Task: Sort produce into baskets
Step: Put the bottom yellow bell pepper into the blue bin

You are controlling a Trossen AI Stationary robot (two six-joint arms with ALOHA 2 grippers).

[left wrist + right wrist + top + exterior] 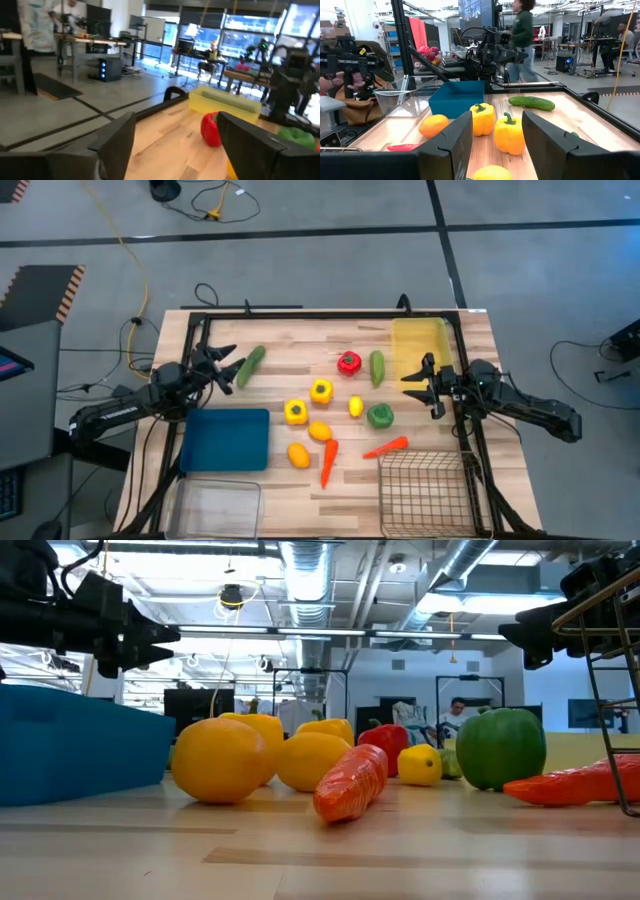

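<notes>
Toy produce lies loose on the wooden table [280, 345]: a cucumber [250, 366] at far left, a red pepper [348, 362], a second cucumber [377, 367], two yellow peppers [320, 391] [296, 412], a green pepper [379, 416], lemons [298, 454] and two carrots [328, 462] [385, 447]. The blue tray [225, 438], clear bin [212, 510], yellow tray [420, 345] and wire basket [425, 490] stand at the sides. My left gripper [225, 365] is open and empty, above the table beside the left cucumber. My right gripper [415, 380] is open and empty, in front of the yellow tray.
A black frame [300, 315] runs along the table's far edge and sides. The left wrist view shows the red pepper [210, 129] and yellow tray [225, 102] ahead. The right wrist view shows both yellow peppers [510, 134] ahead. People stand in the room beyond the table.
</notes>
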